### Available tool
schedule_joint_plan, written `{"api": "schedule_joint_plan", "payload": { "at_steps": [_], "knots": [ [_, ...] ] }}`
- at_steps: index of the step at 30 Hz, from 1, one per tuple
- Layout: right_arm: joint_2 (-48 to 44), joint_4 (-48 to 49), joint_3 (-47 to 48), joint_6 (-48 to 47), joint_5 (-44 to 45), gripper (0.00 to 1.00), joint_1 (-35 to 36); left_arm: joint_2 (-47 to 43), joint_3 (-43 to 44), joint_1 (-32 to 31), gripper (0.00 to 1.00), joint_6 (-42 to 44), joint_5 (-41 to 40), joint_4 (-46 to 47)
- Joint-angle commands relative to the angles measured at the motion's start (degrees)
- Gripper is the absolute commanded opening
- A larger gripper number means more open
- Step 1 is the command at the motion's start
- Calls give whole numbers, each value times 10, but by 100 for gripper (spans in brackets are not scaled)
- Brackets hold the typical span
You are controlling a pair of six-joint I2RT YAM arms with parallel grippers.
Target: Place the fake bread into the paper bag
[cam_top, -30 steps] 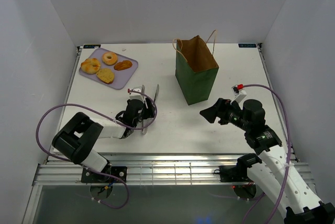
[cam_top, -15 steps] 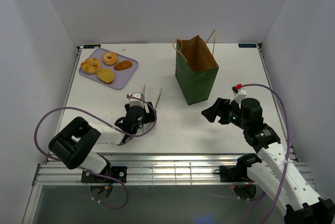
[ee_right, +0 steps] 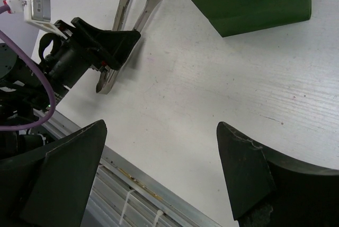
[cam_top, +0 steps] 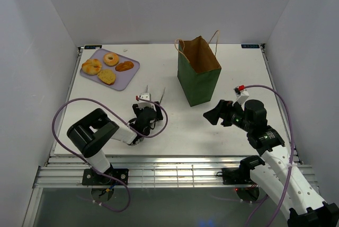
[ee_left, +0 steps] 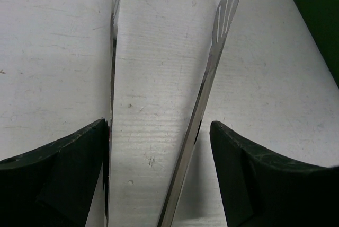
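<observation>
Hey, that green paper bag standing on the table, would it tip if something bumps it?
Probably. The paper bag stands tall on a narrow base with nothing showing inside, so it is likely light and apt to topple or slide on the smooth table. Its thin paper walls would likely buckle rather than resist a push.

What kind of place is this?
Probably a robot lab test bench: two black robot arms bolted at the edge of a white table, plain white walls boxing it in, and golden-brown toy pastries on a lilac tray.
</observation>
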Motion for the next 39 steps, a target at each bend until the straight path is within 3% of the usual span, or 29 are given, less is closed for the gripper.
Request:
{"api": "schedule_joint_plan", "payload": {
  "at_steps": [1,7,13,23,30,37,39],
  "knots": [
    [-10,15,28,-12,-8,90,2,46,-22,-2,85,-38,35,-93],
    [-17,18,27,-7,-6,90,2,34,-54,-13,77,-64,32,-93],
    [-20,26,20,3,-18,90,2,17,-61,-35,88,-64,17,-105],
    [-40,23,15,6,-22,90,2,30,-60,-76,87,-114,-15,-171],
    [-47,16,17,6,-19,90,2,92,-45,-78,80,-130,-9,-186],
    [-44,18,15,9,-18,90,2,87,-56,-91,61,-147,-11,-188],
    [-41,19,15,10,-18,90,2,72,-62,-92,51,-145,-16,-192]
  ]
}}
